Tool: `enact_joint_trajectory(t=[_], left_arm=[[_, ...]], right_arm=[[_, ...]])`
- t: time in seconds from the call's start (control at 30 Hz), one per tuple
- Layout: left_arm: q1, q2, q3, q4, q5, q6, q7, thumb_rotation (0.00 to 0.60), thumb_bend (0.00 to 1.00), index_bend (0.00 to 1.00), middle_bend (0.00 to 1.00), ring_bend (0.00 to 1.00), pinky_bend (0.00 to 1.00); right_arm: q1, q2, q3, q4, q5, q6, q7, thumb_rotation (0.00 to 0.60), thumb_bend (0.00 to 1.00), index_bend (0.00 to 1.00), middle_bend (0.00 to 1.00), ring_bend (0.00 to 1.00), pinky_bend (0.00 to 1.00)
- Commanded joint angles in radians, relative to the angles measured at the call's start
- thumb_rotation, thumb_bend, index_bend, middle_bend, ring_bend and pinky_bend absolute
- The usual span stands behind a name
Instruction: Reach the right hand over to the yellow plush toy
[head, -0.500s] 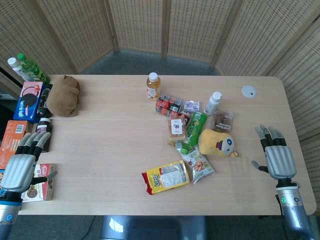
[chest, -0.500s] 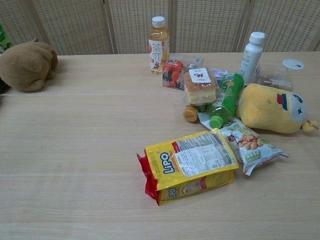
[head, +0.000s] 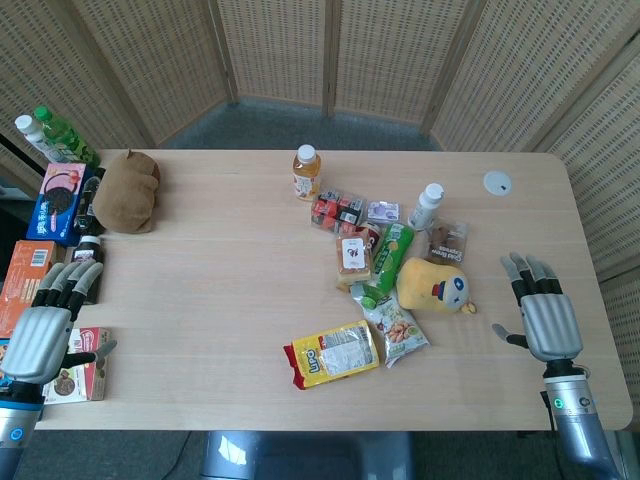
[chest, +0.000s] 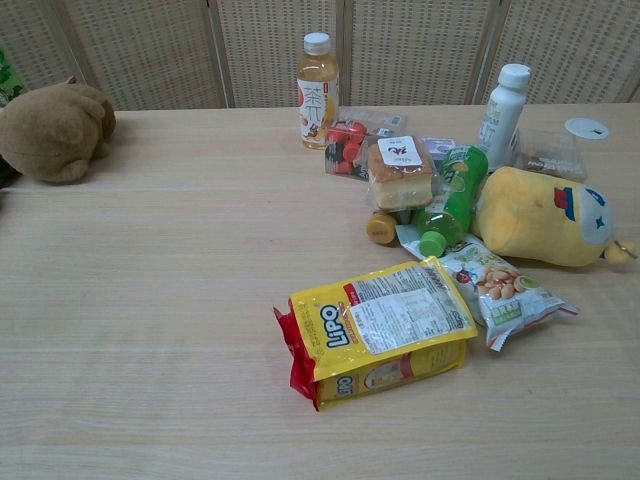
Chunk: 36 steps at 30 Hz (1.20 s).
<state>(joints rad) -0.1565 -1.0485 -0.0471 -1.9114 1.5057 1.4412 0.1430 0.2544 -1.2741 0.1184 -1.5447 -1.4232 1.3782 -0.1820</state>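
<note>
The yellow plush toy (head: 437, 287) lies on its side right of the table's middle, against a green bottle (head: 387, 260); the chest view shows the yellow plush toy (chest: 545, 217) at the right edge. My right hand (head: 539, 313) hovers open, fingers spread and pointing away, over the table's right side, a short gap to the right of the toy and not touching it. My left hand (head: 48, 328) is open at the table's near left edge, above a snack box. Neither hand appears in the chest view.
A yellow LIPO packet (head: 333, 353), a nut pouch (head: 398, 327), a bread pack (head: 354, 258), a tea bottle (head: 306, 172) and a white bottle (head: 427, 205) crowd around the toy. A brown plush (head: 127, 190) and cookie boxes (head: 58, 202) sit far left. A white lid (head: 497, 182) lies far right.
My right hand has shifted a little left toward the yellow plush toy and slightly nearer the table's front edge. My left hand and the objects stay put.
</note>
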Motion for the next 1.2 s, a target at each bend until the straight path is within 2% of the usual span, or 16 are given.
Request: enact_joint_trajectory(t=[0.03,0.23,0.53,1.2], left_arm=[[-0.002,0.002,0.0,0.002,0.003,-0.003,-0.007,0.6,0.04,0.0,0.0,0.0,0.0],[-0.013,0.003,-0.004,0.008,0.006,-0.016,-0.022,0.6,0.04,0.0,0.0,0.0,0.0],[-0.034,-0.001,-0.01,0.023,0.008,-0.041,-0.037,0.6,0.04,0.0,0.0,0.0,0.0],[-0.04,-0.009,-0.01,0.055,-0.007,-0.049,-0.063,0.6,0.04,0.0,0.0,0.0,0.0]], right_arm=[[0.002,-0.003,-0.001,-0.005,-0.003,-0.001,-0.002,0.6,0.0,0.0,0.0,0.0,0.0],[0.023,-0.019,-0.005,-0.023,0.0,-0.042,-0.017,0.6,0.0,0.0,0.0,0.0,0.0],[0.095,-0.139,-0.002,0.03,0.014,-0.147,-0.022,0.6,0.0,0.0,0.0,0.0,0.0],[0.229,-0.351,0.039,0.352,0.066,-0.315,0.132,0.6,0.0,0.0,0.0,0.0,0.0]])
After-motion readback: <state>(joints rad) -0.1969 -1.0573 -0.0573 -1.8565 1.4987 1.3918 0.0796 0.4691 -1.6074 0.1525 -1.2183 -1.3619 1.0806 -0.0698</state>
